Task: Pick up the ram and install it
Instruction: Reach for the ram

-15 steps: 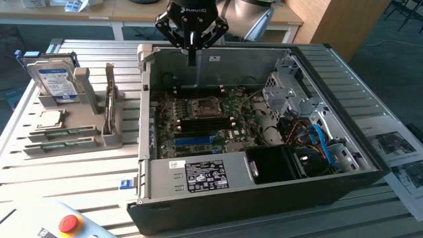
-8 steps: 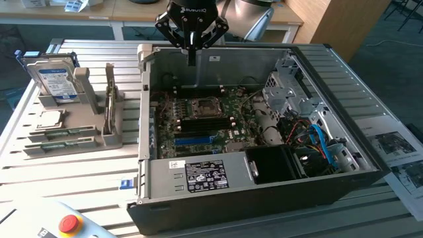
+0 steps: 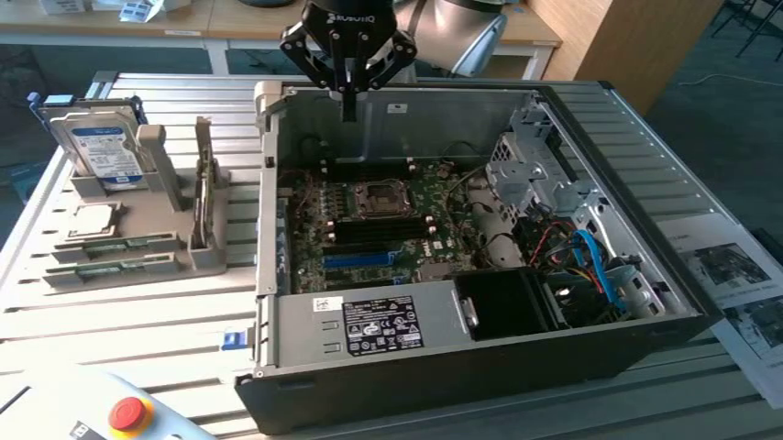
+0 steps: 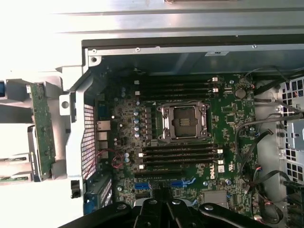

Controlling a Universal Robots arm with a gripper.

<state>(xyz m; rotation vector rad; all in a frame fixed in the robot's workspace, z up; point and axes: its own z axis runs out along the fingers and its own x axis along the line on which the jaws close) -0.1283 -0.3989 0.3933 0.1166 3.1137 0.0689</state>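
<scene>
Pincer (image 3: 350, 110) shut, empty, above open case (image 3: 490, 376); ram (image 3: 204, 183) well apart in holder (image 3: 165, 215), exterior view's left.

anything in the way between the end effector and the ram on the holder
Nothing covers the ram on the grey holder. Sideways, the case wall and an upright board in the holder stand between it and the raised end effector.

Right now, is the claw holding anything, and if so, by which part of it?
Nothing is held. The claw is shut and empty, hanging above the open computer case.
</scene>
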